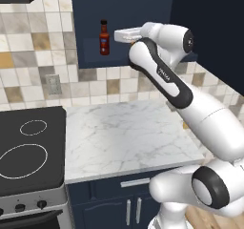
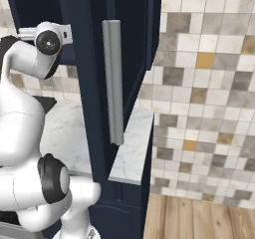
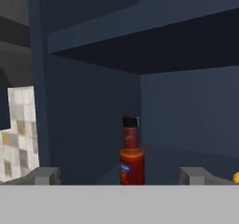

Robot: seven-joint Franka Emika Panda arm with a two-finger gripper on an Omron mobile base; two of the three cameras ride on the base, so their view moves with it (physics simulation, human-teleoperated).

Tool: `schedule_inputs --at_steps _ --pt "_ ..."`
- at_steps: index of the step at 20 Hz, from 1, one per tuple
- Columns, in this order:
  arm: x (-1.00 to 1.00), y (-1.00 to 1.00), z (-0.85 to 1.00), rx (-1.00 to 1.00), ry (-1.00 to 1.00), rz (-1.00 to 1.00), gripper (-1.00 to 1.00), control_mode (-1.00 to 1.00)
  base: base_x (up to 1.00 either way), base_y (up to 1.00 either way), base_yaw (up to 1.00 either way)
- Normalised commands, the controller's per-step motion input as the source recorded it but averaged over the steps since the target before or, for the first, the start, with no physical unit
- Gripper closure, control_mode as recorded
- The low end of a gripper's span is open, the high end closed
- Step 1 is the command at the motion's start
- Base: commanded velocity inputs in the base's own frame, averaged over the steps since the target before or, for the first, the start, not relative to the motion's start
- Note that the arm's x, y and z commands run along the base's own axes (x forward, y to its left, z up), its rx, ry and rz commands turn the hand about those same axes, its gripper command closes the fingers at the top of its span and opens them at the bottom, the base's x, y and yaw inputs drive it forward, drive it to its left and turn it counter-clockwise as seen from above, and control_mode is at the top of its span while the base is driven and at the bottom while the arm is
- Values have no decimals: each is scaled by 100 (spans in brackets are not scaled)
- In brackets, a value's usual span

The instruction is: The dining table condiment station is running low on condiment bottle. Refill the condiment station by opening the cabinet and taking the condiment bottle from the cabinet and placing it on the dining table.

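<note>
in the hand view the gripper has its tips spread apart at the bottom, the condiment bottle upright between them at centre, inside the open cabinet.

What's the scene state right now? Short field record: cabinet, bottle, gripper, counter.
cabinet: navy upper cabinet, door swung open, long silver bar handle facing the right base view
condiment bottle: condiment bottle upright on the cabinet's lower shelf, black cap on, not held
gripper: gripper open, fingertips either side of the bottle, short of it
counter: marble counter below the cabinet
stove: black cooktop left of the counter
</note>
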Motion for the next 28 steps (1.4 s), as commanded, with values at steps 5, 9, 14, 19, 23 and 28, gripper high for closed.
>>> schedule_inputs --at_steps 5,9,14,19,23,28 --pt "21 0 0 0 0 13 -100 -100 0 0 0" --pt "28 0 0 0 0 10 -100 -100 0 0 0" --pt "34 0 0 0 2 5 -100 -100 0 0 0" --pt "35 6 0 0 6 0 -100 -100 0 0 0" --pt "34 13 0 0 7 0 -100 -100 0 0 0" --pt "28 28 0 0 6 0 -100 -100 0 0 0"
